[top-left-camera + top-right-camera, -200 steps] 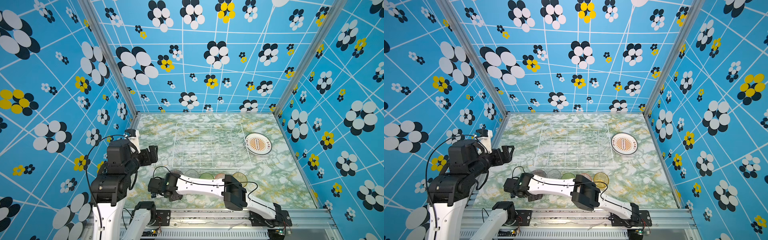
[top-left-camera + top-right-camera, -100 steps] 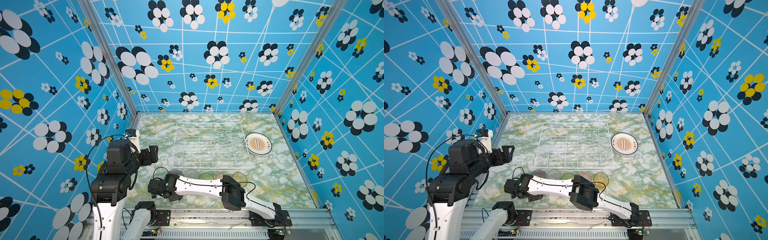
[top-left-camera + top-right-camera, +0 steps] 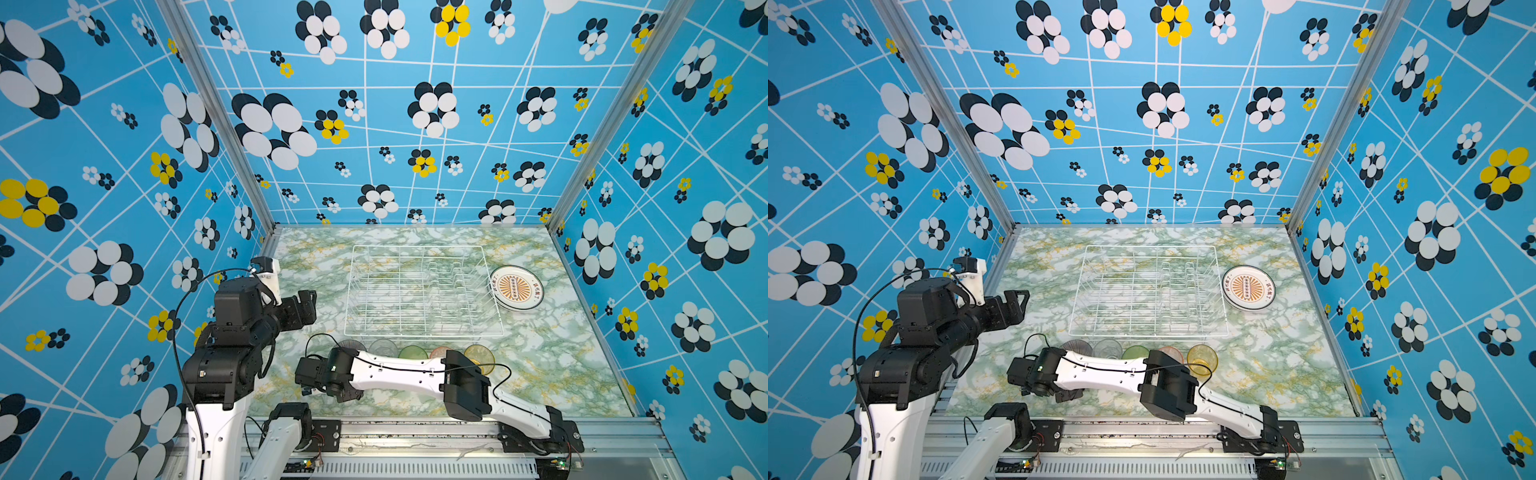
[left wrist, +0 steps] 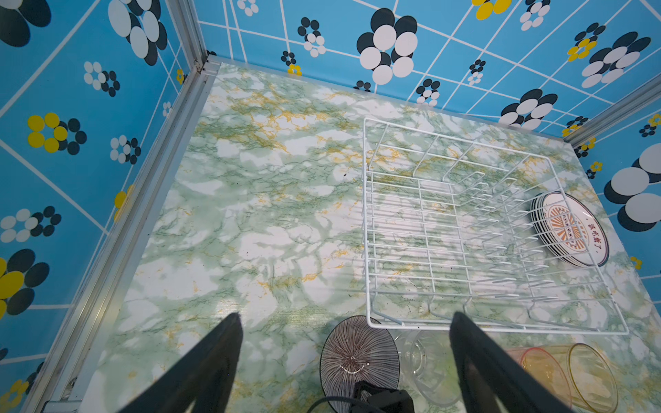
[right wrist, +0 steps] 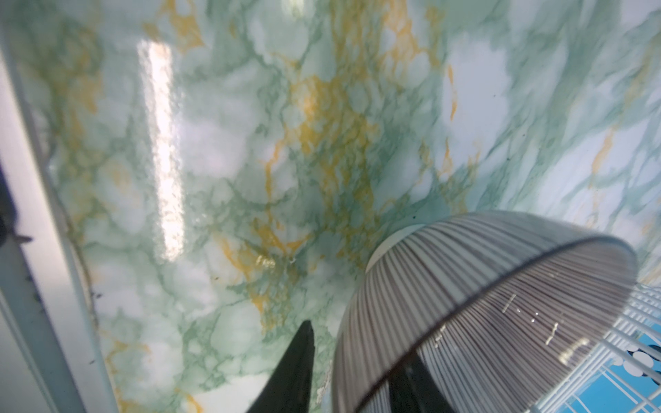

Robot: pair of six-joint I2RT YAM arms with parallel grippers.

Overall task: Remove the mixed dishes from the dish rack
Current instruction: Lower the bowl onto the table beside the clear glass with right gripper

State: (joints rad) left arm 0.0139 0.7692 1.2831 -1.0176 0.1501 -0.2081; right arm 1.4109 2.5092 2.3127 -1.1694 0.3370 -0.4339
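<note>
**Hazards.** I found the right gripper (image 5: 357, 343) astride the wall of the striped bowl (image 5: 483, 286), one finger outside and one inside. The jaws were partly apart, and a gap showed between the outer finger and the wall, so nothing was pinched. The bowl appeared to stand on its foot on the table (image 3: 561, 374). It was just in front of the near left corner of the dish rack (image 3: 417, 247) and just beside the clear tumbler (image 4: 425, 361).

I judged the exit to be the main hazard. Any sideways component in the lift would hook the inner finger on the rim and tip the bowl, or shove it into the clear tumbler.

The second hazard was the right forearm, which lay along the near side of the tumbler row. A low swing would sweep the tumblers, the amber tumbler (image 3: 1202, 360) included. A slack black cable (image 3: 508, 374) looped close to that one and could snag its rim.

**Surroundings.** The rack looked empty. The stack of plates (image 3: 516, 287) lay just beside its right wall; I could not tell whether they touched. The left gripper (image 3: 305, 307) hung raised over the left of the table, fingers spread wide and empty, well apart from every dish. I saw nothing else obstructing a straight vertical retreat.
</note>
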